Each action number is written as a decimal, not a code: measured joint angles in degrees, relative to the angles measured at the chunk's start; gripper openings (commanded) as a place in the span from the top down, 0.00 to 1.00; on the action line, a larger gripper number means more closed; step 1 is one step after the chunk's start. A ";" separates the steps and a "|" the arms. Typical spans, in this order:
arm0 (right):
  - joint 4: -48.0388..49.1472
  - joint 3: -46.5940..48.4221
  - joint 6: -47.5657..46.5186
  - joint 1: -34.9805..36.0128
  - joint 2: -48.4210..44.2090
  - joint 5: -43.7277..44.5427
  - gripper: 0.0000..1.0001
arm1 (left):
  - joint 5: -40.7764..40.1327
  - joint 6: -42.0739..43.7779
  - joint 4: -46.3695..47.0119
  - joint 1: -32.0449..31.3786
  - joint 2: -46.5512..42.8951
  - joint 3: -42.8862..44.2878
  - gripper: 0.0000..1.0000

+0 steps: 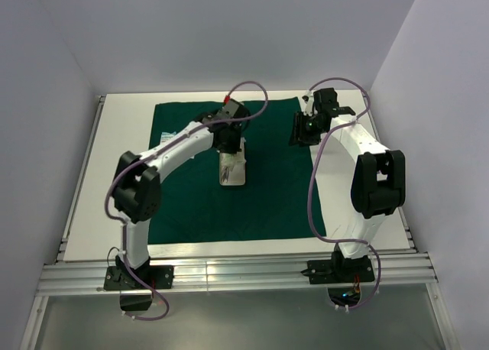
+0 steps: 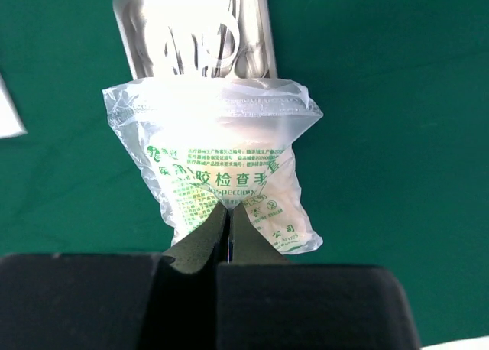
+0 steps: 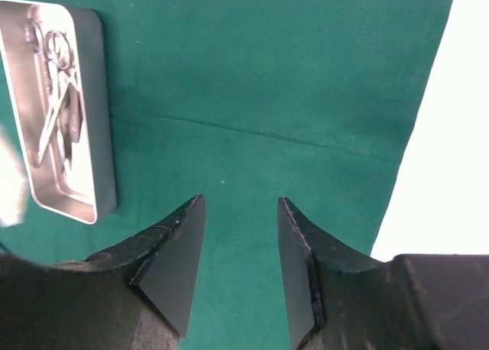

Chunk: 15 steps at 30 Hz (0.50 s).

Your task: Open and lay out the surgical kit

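Left gripper point(image 2: 228, 212) clamped on glove packet point(image 2: 221, 159) above steel tray point(image 2: 126, 37); right gripper point(image 3: 241, 205) half-open, empty. Green cloth point(image 3: 267, 82) spread; clamps point(image 3: 53, 98) not yet out.

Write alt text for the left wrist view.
The left gripper has its black fingers shut on the lower edge of a translucent plastic packet printed with green text. Beyond it, on dark green cloth, lies a small rectangular steel tray holding steel instruments.
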 measured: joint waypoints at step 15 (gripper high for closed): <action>0.39 7.98 4.13 11.28 7.96 -0.92 0.56 | -4.26 2.78 3.23 12.83 -8.15 1.97 1.00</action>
